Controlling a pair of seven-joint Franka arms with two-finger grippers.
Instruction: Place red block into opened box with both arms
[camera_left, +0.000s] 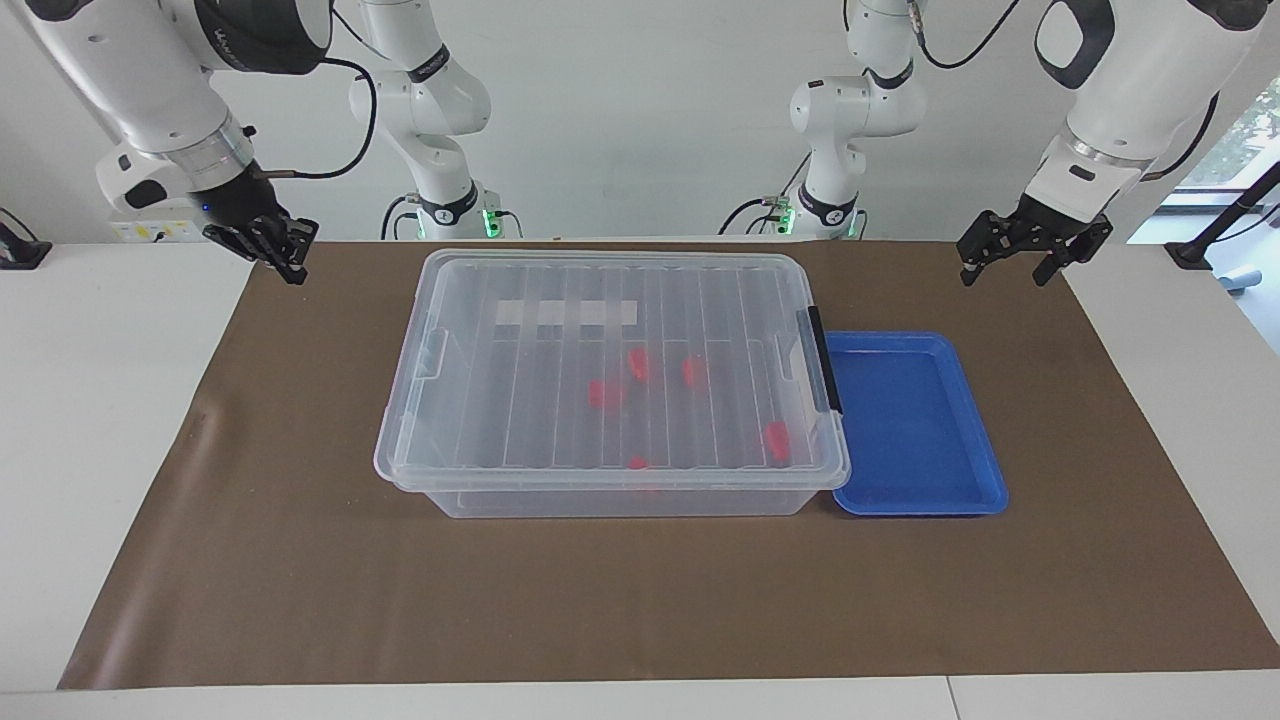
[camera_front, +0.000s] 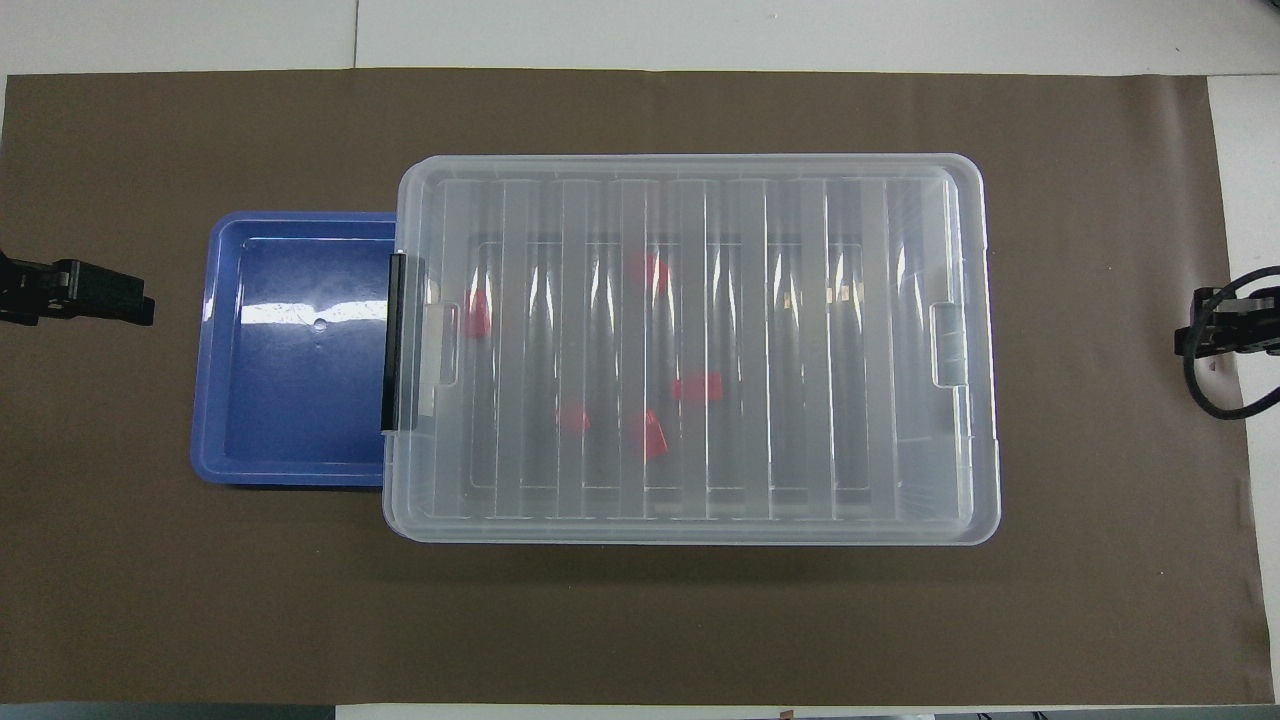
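Black and small, the right pincer (camera_left: 283, 250) hangs in the air over the brown mat's (camera_left: 300, 560) edge, at the right arm's end of the worktop (camera_left: 100, 400). Its fingers are almost together. It holds nothing.

The left pincer (camera_left: 1012, 258) hangs over the mat at the left arm's end. Its fingers are wide apart and it holds nothing too. This arm waits.

The box (camera_left: 610, 490) sits in the middle of the mat, between the two pincers and well apart from both. Its clear lid (camera_left: 520, 400) lies flat on top. The long way of the box runs from one arm's end to the other.

The red blocks (camera_left: 777, 439) are all inside the box, under the lid. I count five. One lies close to the black latch (camera_left: 824, 360), at the left arm's end. The rest lie near the middle.

The blue tray (camera_left: 915, 420) sits just beside the box, on the latch end. It has no blocks in it.

I think the job looks done. No block is left outside to pick up.
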